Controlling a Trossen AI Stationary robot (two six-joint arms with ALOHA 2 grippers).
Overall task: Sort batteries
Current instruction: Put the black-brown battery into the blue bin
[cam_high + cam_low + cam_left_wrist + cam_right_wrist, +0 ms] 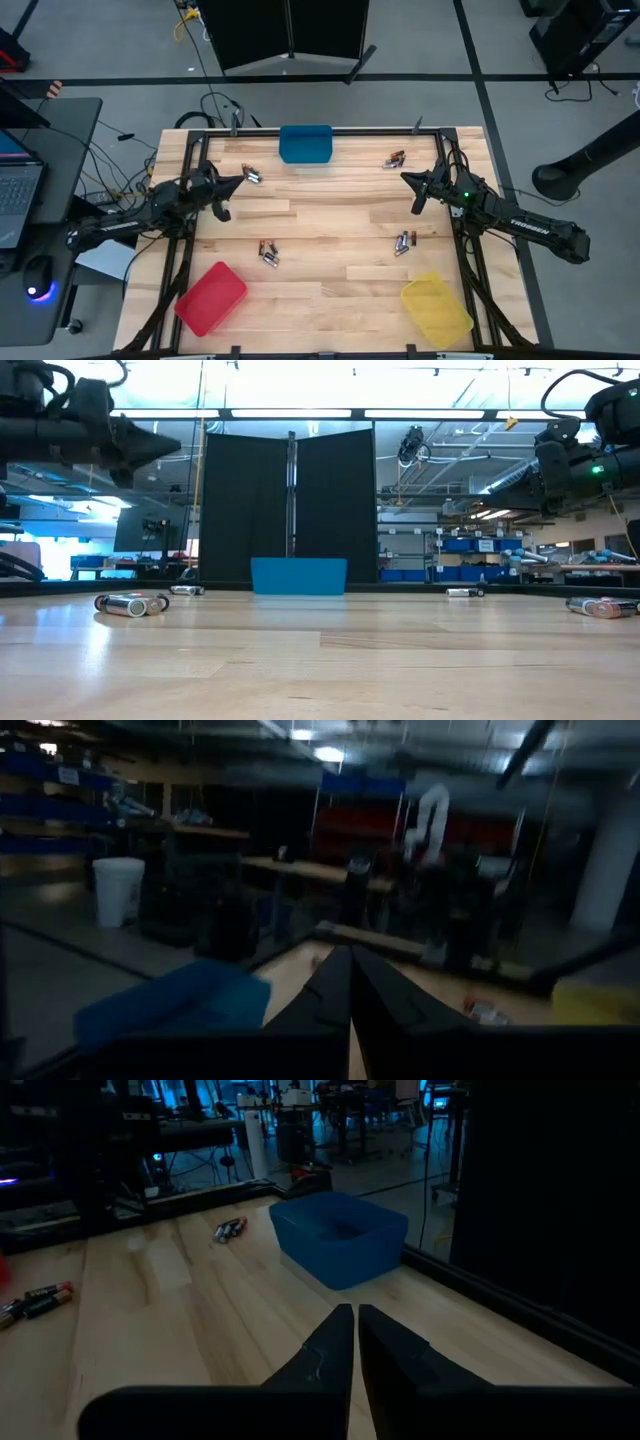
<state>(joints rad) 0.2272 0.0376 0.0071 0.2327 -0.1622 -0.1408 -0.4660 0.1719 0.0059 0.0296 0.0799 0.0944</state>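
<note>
Small batteries lie on the wooden table in separate little clusters: one (pixel 251 175) by my left gripper, one (pixel 396 158) near the far right, one (pixel 267 252) left of the middle and one (pixel 403 241) right of the middle. In the low view they rest on their sides (pixel 132 603), (pixel 600 607). My left gripper (pixel 240 183) (pixel 350 970) hovers shut beside the far-left cluster. My right gripper (pixel 405 179) (pixel 355 1320) hovers shut, facing the blue bin (pixel 345 1235). Both are raised off the table and hold nothing.
A blue bin (pixel 305 143) stands at the middle of the far edge, a red bin (pixel 211 297) at the near left and a yellow bin (pixel 436 309) at the near right. Bare wood lies between the arms. A desk with a laptop (pixel 15 195) stands left of the table.
</note>
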